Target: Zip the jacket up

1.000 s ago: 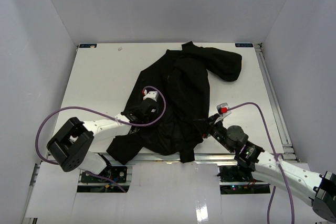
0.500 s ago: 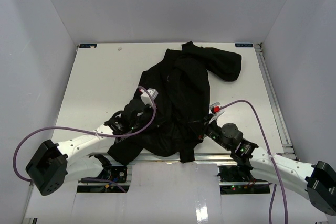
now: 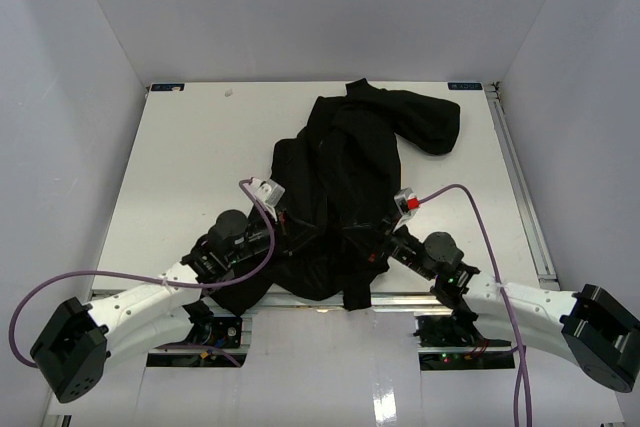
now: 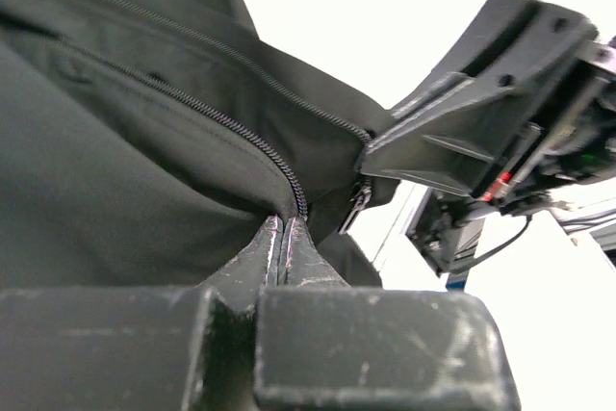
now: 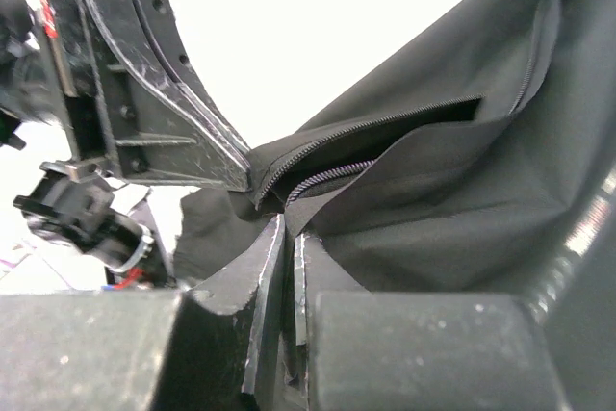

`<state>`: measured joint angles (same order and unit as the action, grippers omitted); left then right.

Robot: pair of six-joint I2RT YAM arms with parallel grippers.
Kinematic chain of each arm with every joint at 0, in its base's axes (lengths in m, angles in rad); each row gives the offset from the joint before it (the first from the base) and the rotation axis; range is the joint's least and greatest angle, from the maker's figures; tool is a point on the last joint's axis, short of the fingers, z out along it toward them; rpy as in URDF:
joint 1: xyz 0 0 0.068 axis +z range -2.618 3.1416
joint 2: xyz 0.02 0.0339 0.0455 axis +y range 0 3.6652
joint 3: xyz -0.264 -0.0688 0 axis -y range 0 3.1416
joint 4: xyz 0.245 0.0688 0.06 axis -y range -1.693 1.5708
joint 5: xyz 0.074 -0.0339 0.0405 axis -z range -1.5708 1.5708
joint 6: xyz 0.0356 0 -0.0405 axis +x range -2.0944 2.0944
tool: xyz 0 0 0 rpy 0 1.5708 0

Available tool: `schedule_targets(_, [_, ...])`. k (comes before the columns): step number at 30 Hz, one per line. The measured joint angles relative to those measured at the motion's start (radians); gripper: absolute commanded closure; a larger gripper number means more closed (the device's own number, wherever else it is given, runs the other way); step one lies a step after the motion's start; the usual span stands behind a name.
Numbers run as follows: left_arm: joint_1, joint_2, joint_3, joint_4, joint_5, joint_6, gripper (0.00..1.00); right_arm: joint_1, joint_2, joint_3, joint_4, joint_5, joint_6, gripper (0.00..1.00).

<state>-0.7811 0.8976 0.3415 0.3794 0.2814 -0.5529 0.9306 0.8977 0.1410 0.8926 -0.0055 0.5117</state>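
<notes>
Swinging low, the left arm has dropped its elbow toward the near edge and both grippers have closed in on the hem of the large black soft-fabric jacket, crumpled mid-way across the white bench. Left gripper is pinched tight on fabric below one row of zipper teeth, and the right gripper is clamped on the facing flap near the dangling slider. By my read nothing's zipped yet: the rows gape, the whole run remains, and there's no container in view.

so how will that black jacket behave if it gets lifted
Probably floppy: the jacket lies crumpled in folds. Likely to drape and drag, since it far outsizes the left pincer and right pincer pinching its zipper edge.
</notes>
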Motion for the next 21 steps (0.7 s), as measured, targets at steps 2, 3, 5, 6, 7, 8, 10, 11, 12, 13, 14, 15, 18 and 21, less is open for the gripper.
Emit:
schedule_targets(2, [0.0,-0.036,-0.034,0.056,0.01,0.0,1.0,0.0,0.01,-0.002,0.044,-0.018,0.011,0.92])
schedule_targets(3, [0.0,-0.049,-0.049,0.081,0.014,0.0,1.0,0.0,0.013,-0.005,0.067,-0.024,0.018,0.92])
schedule_targets(5, [0.0,-0.068,-0.075,0.125,0.022,0.0,1.0,0.0,0.019,-0.01,0.108,-0.038,0.031,0.92])
schedule_targets(6, [0.0,-0.074,-0.086,0.146,0.026,0.0,1.0,0.0,0.023,-0.011,0.125,-0.045,0.037,0.92])
schedule_targets(7, [0.0,-0.075,-0.092,0.162,0.032,-0.001,1.0,0.0,0.027,-0.011,0.136,-0.054,0.043,0.92])
schedule_targets(8, [0.0,-0.076,-0.098,0.178,0.038,-0.001,1.0,0.0,0.031,-0.011,0.147,-0.063,0.048,0.92])
schedule_targets(10, [0.0,-0.075,-0.105,0.209,0.051,-0.003,1.0,0.0,0.046,-0.011,0.167,-0.089,0.063,0.92])
schedule_targets(11, [0.0,-0.075,-0.109,0.228,0.057,-0.004,1.0,0.0,0.053,-0.011,0.176,-0.1,0.072,0.92])
schedule_targets(12, [0.0,-0.075,-0.114,0.249,0.063,-0.005,1.0,0.0,0.06,-0.011,0.184,-0.111,0.081,0.92])
schedule_targets(13, [0.0,-0.075,-0.122,0.274,0.069,-0.007,1.0,0.0,0.065,-0.011,0.192,-0.12,0.09,0.92])
schedule_targets(14, [0.0,-0.077,-0.132,0.297,0.075,-0.01,1.0,0.0,0.07,-0.011,0.201,-0.128,0.1,0.92])
schedule_targets(15, [0.0,-0.08,-0.144,0.318,0.079,-0.012,1.0,0.0,0.073,-0.011,0.211,-0.135,0.109,0.92])
schedule_targets(18, [0.0,-0.103,-0.182,0.366,0.091,-0.02,1.0,0.0,0.077,-0.011,0.233,-0.152,0.135,0.92])
schedule_targets(21, [0.0,-0.128,-0.204,0.401,0.098,-0.024,1.0,0.0,0.079,-0.011,0.249,-0.159,0.161,0.92])
